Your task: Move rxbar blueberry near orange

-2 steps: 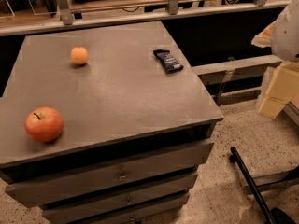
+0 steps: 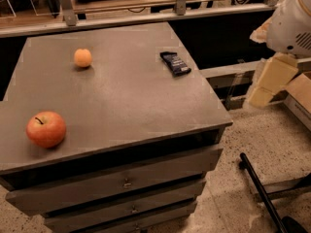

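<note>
The rxbar blueberry (image 2: 175, 63), a flat bar in a dark wrapper with pale markings, lies near the back right edge of the grey cabinet top (image 2: 126, 101). The small round orange (image 2: 82, 58) sits at the back left of the top, well apart from the bar. My gripper (image 2: 266, 87), cream-coloured below the white arm (image 2: 291, 23), hangs off the right side of the cabinet. It is to the right of the bar, holds nothing and touches nothing.
A larger red apple (image 2: 46, 129) with a stem sits at the front left of the top. Drawers (image 2: 126, 183) run below the front edge. A rail (image 2: 146, 16) runs behind the cabinet. A black pole (image 2: 260, 188) lies on the speckled floor at right.
My gripper and arm have moved a little left, closer to the cabinet's right edge. The bar, orange and apple have not moved.
</note>
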Motion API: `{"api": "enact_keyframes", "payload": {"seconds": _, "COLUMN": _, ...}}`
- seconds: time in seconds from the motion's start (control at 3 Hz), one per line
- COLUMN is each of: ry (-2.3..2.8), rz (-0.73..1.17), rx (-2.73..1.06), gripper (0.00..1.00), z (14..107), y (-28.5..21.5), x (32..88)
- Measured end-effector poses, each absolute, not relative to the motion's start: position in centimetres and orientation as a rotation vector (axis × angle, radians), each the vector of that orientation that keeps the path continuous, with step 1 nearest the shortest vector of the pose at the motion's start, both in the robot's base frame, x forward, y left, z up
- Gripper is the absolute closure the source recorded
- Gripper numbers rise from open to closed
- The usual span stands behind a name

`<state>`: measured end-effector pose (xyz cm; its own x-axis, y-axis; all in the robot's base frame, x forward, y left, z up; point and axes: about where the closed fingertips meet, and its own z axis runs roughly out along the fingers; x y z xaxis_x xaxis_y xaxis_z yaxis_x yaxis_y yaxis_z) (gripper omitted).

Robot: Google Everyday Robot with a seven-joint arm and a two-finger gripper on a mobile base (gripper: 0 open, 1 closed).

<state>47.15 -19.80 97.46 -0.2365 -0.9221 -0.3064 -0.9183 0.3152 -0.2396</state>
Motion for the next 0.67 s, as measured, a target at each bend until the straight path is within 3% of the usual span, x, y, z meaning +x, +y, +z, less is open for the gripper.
{"api": "enact_keyframes", "payload": {"seconds": 0.67, "ry": 2.035, "rz": 0.181, "rx": -1.53, "gripper": 0.0, "z": 97.1, "y": -9.3, "x": 60.1}}
